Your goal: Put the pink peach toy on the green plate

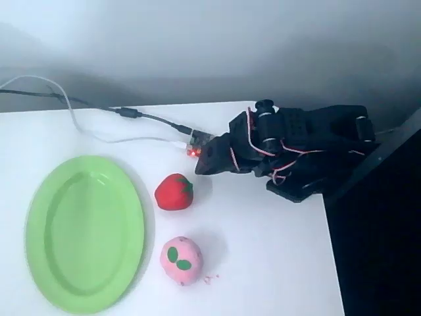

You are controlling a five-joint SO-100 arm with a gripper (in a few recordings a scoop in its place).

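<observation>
Peach pickup has not begun, judging from the overhead view: the pink peach toy (181,260) lies free on the white table (276,263), near the front edge, just right of the green plate (84,232) and apart from its rim. The plate sits at the left, bare inside. A red strawberry toy (174,191) rests farther back, between the peach and the arm, also beside the plate. The black arm is folded low at the right rear, its gripper (209,160) pointing left toward the strawberry, well clear of the peach. Whether the jaws are apart or together cannot be told; they read as one dark mass. Next move, as judged: reach forward past the strawberry without nudging it, come down over the peach with jaws apart, then close. Risk: the round toy may roll
</observation>
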